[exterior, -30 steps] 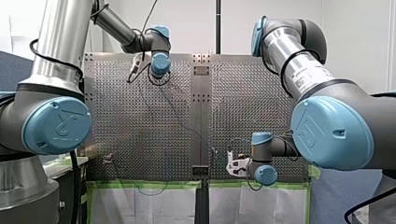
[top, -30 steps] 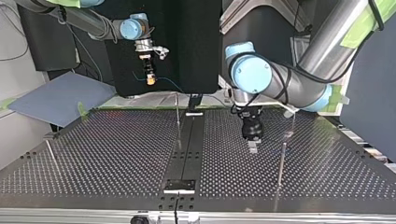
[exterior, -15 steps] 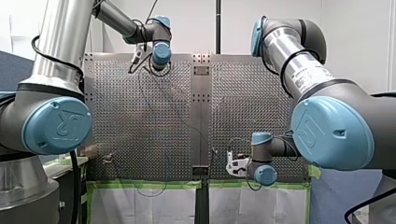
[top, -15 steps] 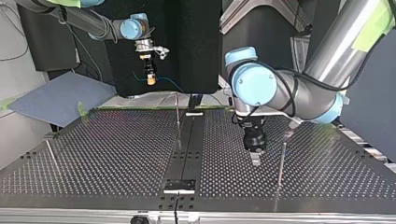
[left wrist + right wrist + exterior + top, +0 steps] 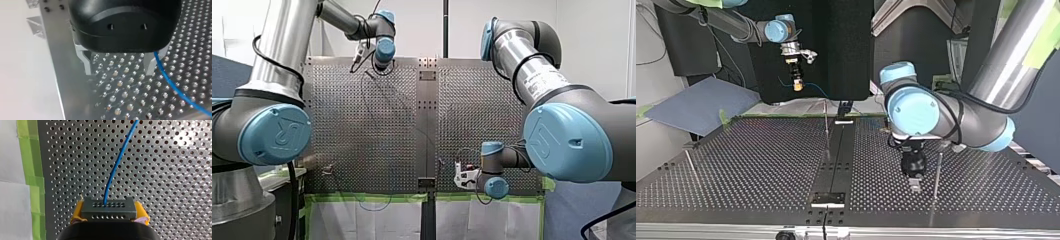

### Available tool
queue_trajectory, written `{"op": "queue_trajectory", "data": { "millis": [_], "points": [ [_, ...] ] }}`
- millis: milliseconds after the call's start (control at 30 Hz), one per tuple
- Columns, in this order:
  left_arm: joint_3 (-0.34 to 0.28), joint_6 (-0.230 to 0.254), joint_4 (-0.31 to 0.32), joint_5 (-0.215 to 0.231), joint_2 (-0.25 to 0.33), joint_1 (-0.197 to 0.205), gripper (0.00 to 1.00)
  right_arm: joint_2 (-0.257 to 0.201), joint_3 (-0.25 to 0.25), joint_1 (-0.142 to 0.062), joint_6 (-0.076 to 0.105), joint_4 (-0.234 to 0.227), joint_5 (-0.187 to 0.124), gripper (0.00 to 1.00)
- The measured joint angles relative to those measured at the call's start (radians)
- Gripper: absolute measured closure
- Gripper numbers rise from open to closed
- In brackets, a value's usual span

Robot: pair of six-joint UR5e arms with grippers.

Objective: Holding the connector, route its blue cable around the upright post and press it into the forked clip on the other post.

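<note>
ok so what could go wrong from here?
1. The left gripper is open, and the blue cable passes one finger's outer edge, not between the fingers. Closing could miss or snag it.
2. In the top view that gripper sits low beside the upright post. A sideways move may clip it.
3. The right gripper grips the connector by its sides only. Cable tension might twist it loose.

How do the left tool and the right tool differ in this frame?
The left tool is open, nothing between its metal fingers; the right tool is shut on the connector. The left tool shows bare metal, the right tool yellow pads. The blue cable leaves the connector in the right tool but only passes outside one finger of the left tool. Both point at the perforated table.
</note>
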Motion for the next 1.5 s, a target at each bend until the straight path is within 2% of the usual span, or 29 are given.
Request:
{"op": "queue_trajectory", "data": {
  "millis": [300,800,1167,1500],
  "points": [
    [0.077,-0.006,-0.048,0.002,-0.02,0.013,0.01,0.0,0.0,0.0,0.0,0.001,0.0,1.0],
    [0.201,-0.036,-0.056,0.009,-0.057,0.018,0.01,0.0,0.0,0.0,-0.001,0.001,0.0,1.0],
    [0.135,-0.049,-0.021,0.003,-0.058,0.014,0.01,0.0,0.0,0.0,-0.006,0.007,0.0,1.0],
    [0.045,-0.096,0.059,0.004,-0.058,0.009,0.01,0.0,0.0,0.0,-0.007,0.006,0.0,1.0]
  ]
}}
